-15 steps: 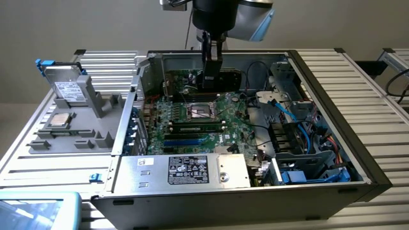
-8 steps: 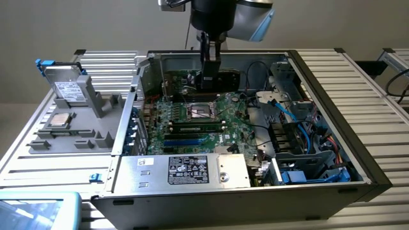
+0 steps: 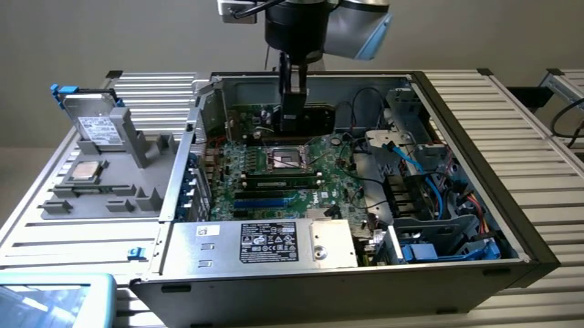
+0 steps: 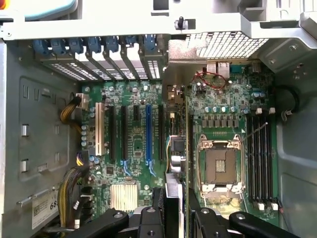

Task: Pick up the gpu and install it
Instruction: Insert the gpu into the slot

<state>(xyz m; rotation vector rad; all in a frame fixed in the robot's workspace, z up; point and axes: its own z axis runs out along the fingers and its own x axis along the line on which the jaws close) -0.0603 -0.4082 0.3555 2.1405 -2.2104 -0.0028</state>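
Note:
My gripper (image 3: 292,92) reaches down into the open computer case (image 3: 474,157) from above, shut on the gpu (image 3: 308,117). The card hangs upright near the case's back wall, dark face showing, over the green motherboard (image 3: 273,171). In the wrist view the gpu (image 4: 177,148) appears edge-on between my two black fingers (image 4: 157,208), and my gripper (image 4: 176,213) clamps its upper edge. Its silver end bracket (image 4: 187,52) points at the rear slot covers. The card runs parallel to the expansion slots, between the blue slot (image 4: 148,131) and the CPU socket (image 4: 220,166). Whether it touches a slot I cannot tell.
A grey fixture (image 3: 100,195) at the exterior view's left holds a silver drive with blue clips (image 3: 96,126) and a small square chip (image 3: 87,171). Inside the case are the power supply (image 3: 273,242), the RAM slots (image 4: 260,148), a heatsink (image 4: 124,196) and blue cables (image 3: 415,167).

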